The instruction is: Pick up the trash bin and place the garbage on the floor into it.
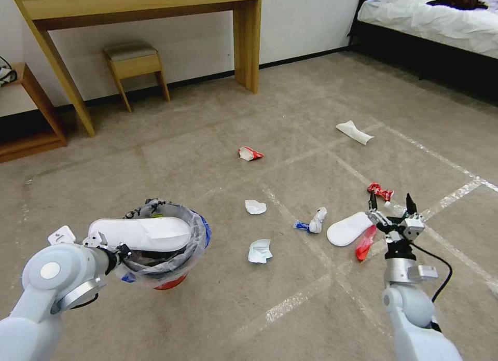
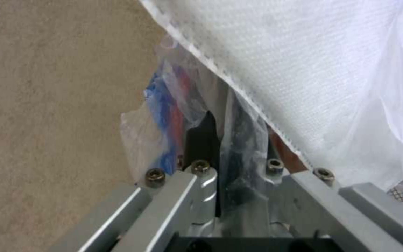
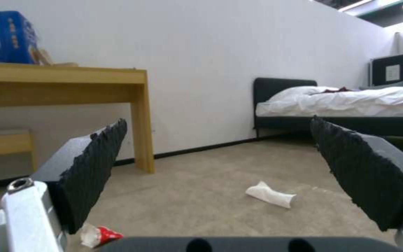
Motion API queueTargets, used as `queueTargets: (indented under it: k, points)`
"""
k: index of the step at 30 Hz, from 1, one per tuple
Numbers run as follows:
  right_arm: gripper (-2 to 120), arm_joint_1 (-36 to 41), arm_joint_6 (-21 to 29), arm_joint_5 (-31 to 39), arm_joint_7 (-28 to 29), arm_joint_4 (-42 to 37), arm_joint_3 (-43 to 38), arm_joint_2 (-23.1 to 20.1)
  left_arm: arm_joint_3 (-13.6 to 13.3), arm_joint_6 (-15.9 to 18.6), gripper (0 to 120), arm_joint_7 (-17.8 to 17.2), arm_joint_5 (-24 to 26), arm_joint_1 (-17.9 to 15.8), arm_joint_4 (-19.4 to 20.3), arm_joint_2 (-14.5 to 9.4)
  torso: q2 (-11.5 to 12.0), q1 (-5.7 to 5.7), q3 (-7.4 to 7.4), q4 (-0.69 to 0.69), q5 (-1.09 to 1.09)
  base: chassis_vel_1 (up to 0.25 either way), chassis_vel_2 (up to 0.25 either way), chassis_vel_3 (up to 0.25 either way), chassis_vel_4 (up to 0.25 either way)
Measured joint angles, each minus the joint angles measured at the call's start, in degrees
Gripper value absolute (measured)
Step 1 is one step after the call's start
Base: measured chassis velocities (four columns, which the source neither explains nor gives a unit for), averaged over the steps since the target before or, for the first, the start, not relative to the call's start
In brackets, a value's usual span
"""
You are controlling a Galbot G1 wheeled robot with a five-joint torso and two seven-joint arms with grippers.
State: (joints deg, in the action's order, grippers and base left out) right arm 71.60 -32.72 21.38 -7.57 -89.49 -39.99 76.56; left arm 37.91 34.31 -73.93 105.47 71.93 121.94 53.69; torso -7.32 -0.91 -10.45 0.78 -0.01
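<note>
The trash bin (image 1: 168,247), a small red bucket lined with a clear bag, hangs at the robot's lower left just above the floor (image 1: 290,309), held by the left gripper (image 1: 122,252), whose jaws are pinched together on its rim and bag liner; the left wrist view shows the fingers (image 2: 201,140) clamped on the plastic. One white slipper (image 1: 140,233) already lies across the bin's mouth, resting on top instead of sunk inside.

The rest of the garbage is spread over the carpet to the right of the bin. Nearest the right gripper (image 1: 391,204), which hovers wide open and empty, are a second white slipper (image 1: 348,227) and a red wrapper (image 1: 364,243), both just on its bin side and low, and a crumpled red wrapper (image 1: 380,191) just beyond it. The slipper's long axis runs slantwise, from near-left to far-right. By my reading the right arm is far the closer one for any of these.

Further left lie a crumpled white-and-blue wrapper and two paper wads (image 1: 255,207) (image 1: 259,250); another red wrapper (image 1: 249,153) and a folded white piece (image 1: 354,132) sit further off, toward the desk (image 1: 155,8) and bed (image 1: 430,18).
</note>
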Motion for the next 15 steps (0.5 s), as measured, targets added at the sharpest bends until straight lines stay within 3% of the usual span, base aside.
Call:
queueTargets:
  k: [15]
  points:
    - [100,-1.1,-1.0,-1.6,-1.8,2.2,3.5,1.9,1.5,0.4,4,-0.5,-0.2,0.6,-0.9,-1.3,0.0,0.0,0.0,0.0,0.0,0.0,0.0,0.0,0.0]
